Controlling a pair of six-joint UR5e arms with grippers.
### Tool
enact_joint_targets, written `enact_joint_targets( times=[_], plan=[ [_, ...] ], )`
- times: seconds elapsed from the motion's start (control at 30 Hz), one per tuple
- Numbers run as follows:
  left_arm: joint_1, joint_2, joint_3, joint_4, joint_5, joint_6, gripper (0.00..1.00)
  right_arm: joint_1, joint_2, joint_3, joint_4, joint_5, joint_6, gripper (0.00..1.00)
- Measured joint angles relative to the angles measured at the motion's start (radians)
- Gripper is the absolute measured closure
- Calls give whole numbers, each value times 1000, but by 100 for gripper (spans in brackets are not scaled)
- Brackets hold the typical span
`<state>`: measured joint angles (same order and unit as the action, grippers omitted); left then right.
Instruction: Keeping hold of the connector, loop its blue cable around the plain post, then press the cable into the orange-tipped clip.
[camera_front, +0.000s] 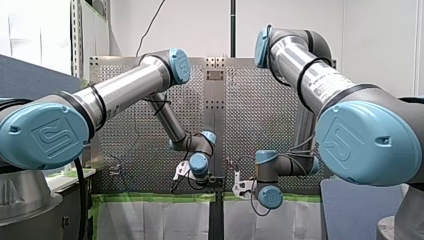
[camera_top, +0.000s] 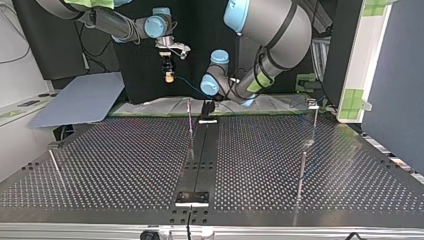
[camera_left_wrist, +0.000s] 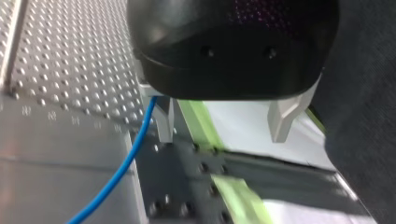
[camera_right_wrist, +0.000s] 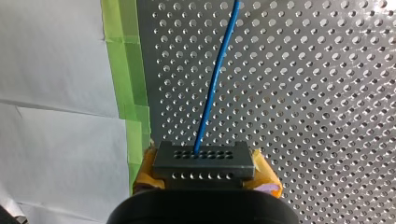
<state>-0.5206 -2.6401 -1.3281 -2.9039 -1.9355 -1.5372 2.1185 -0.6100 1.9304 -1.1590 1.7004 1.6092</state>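
Note:
My right gripper (camera_right_wrist: 205, 170) is shut on a black connector (camera_right_wrist: 204, 161), whose sides are clamped by the yellow pads (camera_right_wrist: 266, 179). The blue cable (camera_right_wrist: 212, 84) leaves the connector and runs ahead over the perforated table (camera_right_wrist: 303, 93). In the top view my right gripper (camera_top: 170, 74) hangs above the table's far edge, and the cable (camera_top: 190, 85) slopes down towards my left gripper (camera_top: 207, 107). My left gripper (camera_left_wrist: 223, 135) is open with nothing between its pale fingers (camera_left_wrist: 281, 122). The cable (camera_left_wrist: 126, 163) passes just beside one finger. Thin upright posts (camera_top: 190, 122) (camera_top: 315, 122) stand on the table.
A black rail (camera_top: 200, 155) runs down the table's middle. Two more thin posts (camera_top: 302, 167) (camera_top: 55, 165) stand nearer the top view's camera. Green tape (camera_right_wrist: 126, 93) and white sheeting (camera_right_wrist: 56, 70) line the table's edge. A blue-grey board (camera_top: 80, 100) lies at the top view's left.

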Motion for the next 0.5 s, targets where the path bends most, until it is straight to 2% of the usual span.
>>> enact_joint_targets(
  times=[0.5],
  plan=[
    [-9,0,0,16,142,-150,1,-1,0,0,2,1,-4,100]
  ],
)
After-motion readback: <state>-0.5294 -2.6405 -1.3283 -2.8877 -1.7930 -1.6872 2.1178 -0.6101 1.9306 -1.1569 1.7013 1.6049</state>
